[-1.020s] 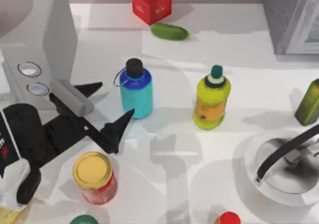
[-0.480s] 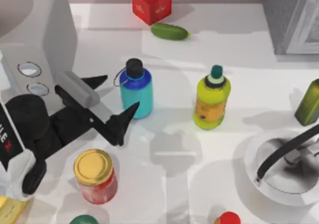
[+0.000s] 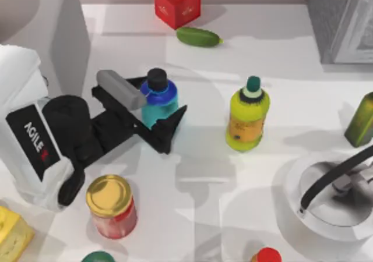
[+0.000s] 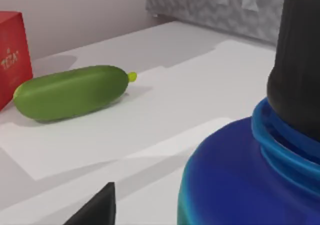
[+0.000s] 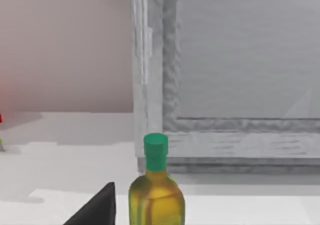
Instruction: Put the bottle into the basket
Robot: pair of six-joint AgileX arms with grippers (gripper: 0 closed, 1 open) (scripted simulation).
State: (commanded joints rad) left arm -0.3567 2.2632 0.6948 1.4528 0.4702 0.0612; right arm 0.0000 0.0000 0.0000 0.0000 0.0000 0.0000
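Note:
The bottle is short and cyan with a dark blue shoulder and a black cap, and it stands upright left of the table's middle. My left gripper is open, with one black finger on each side of the bottle's body. In the left wrist view the bottle's blue shoulder and cap are very close, beside one dark fingertip. The basket is white with a black handle and sits at the front right. One dark fingertip of my right gripper shows off to the side in the right wrist view, with nothing held.
A yellow-green bottle stands right of the cyan one, and an olive-green bottle is at the right edge. A yellow-lidded red jar sits in front of my left arm. Red box, cucumber and grey cabinet line the back.
My left arm has swung up and to the right. Its open fingers, which were left of the bottle, now stand on either side of it. The bottle has not moved.

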